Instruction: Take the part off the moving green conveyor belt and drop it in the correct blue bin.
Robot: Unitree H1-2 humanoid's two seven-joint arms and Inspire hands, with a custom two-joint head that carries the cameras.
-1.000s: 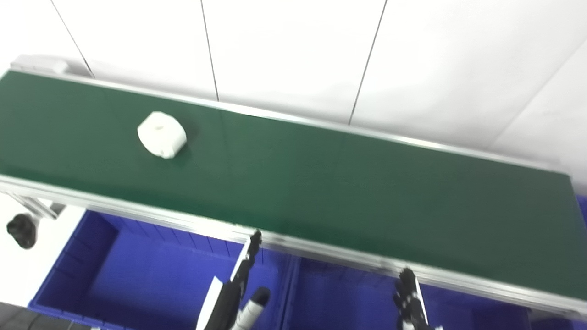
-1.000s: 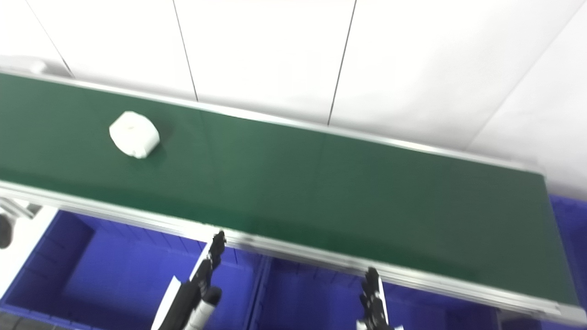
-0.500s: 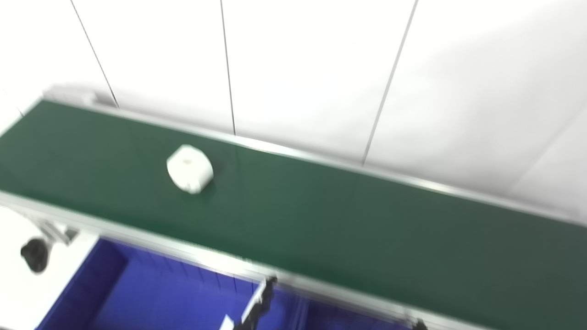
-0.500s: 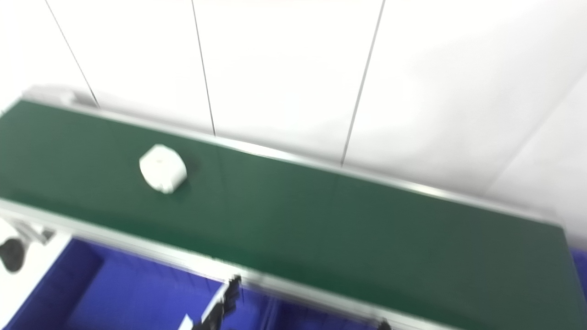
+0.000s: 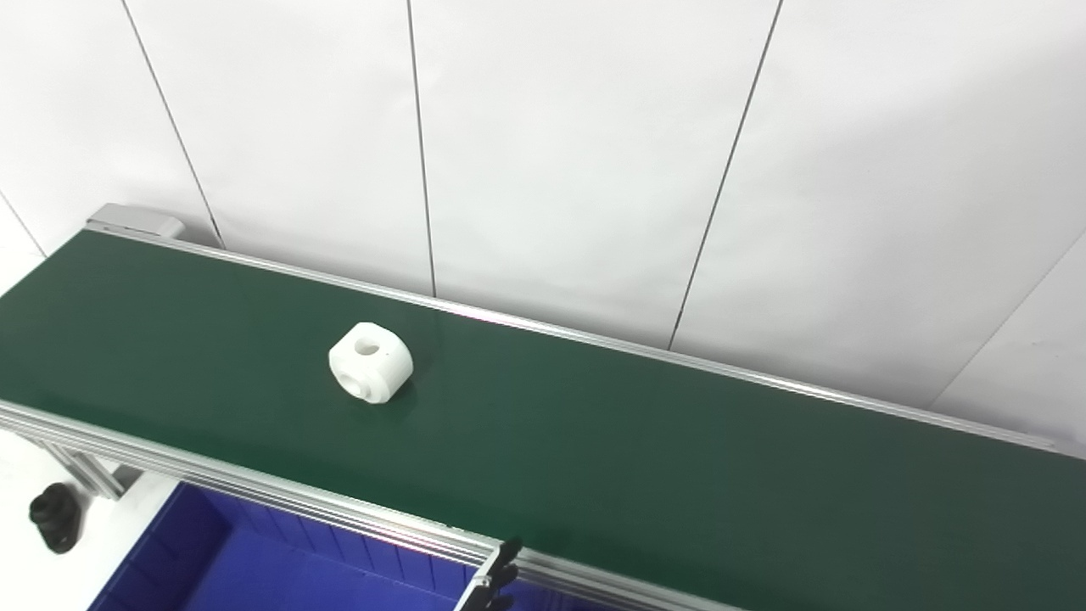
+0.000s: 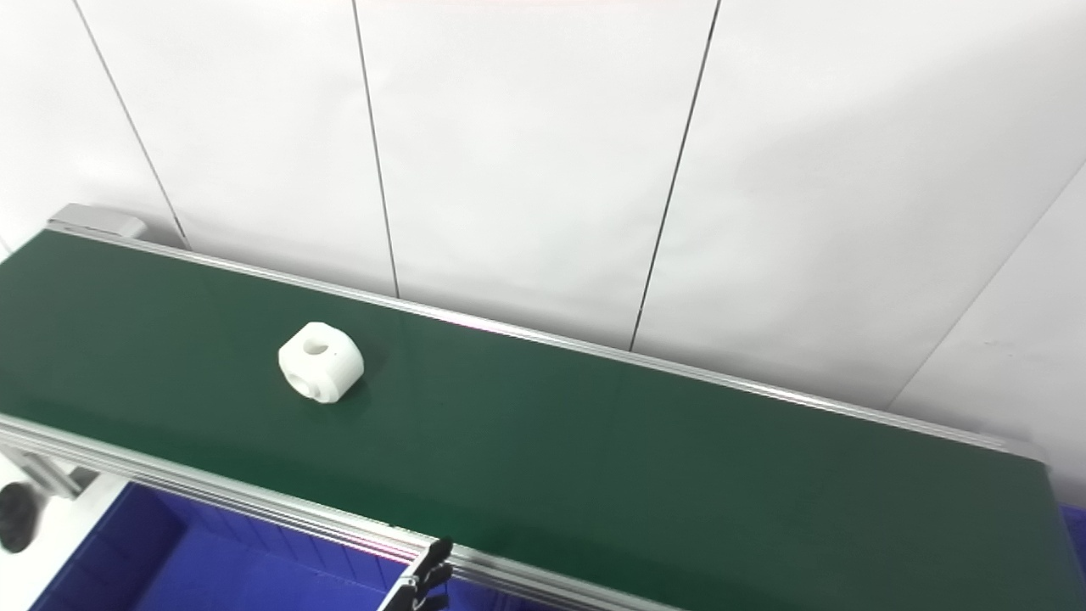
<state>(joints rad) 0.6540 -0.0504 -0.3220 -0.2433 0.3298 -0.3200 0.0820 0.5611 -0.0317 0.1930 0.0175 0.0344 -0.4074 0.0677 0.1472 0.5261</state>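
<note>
Plainly, in the left eye view, the green conveyor belt point(image 5: 594, 441) runs slantwise from upper left to lower right, framed by silver aluminium rails point(image 5: 254, 488). On the belt's left half, about midway between the near and far rails, lies the white part point(image 5: 371, 362), a rounded block with a hole in its top face and another in its near side. Behind the belt stands a white panelled wall point(image 5: 577, 153) with thin dark seams. Below the near rail, at the lower left, a blue bin point(image 5: 254, 568) shows its ribbed inner wall. Only the dark fingertips of the left hand point(image 5: 501, 570) peek up at the bottom edge, just under the near rail and well apart from the part; whether they are spread or closed cannot be told. The right hand is out of sight.

From the right eye view, the part point(image 6: 321, 361) lies at the same place on the belt point(image 6: 594, 458), and the left hand's tips point(image 6: 431, 573) again touch the bottom edge below the near rail. The belt's right end point(image 6: 1039, 475) shows here, with a sliver of blue beside it.
</note>
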